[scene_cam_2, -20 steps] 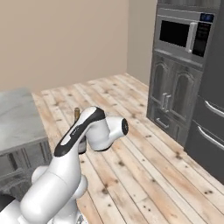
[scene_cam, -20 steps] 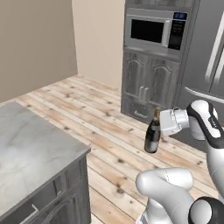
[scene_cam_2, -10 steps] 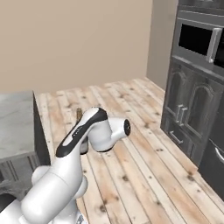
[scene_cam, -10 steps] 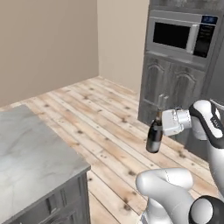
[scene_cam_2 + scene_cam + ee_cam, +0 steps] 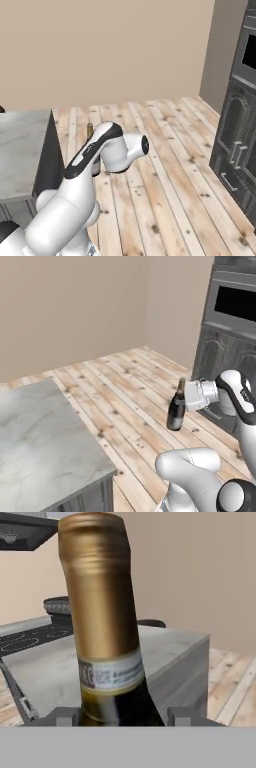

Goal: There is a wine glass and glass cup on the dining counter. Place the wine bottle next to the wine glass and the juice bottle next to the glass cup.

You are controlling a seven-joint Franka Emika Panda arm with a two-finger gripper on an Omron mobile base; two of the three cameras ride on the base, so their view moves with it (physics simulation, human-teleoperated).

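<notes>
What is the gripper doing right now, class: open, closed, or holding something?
Gripper: closed on the tall dark glass wine bottle with the gold-foil top, carried upright above the wooden floor.

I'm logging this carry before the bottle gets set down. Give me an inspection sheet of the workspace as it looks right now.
Surface: grey-white marble dining counter, its near end bare; a black cooktop shows on it in the hand view.
Job's things: dark wine bottle with a gold-foil neck and pale label, upright, held in the air over the wood floor, off the counter.
Clutter: nothing seen.
Grippers: hand shut on the wine bottle at the base of its neck.
Cables: nothing seen.
Surroundings: plank wood floor, beige walls, dark grey cabinets with a built-in oven to the right.
</notes>
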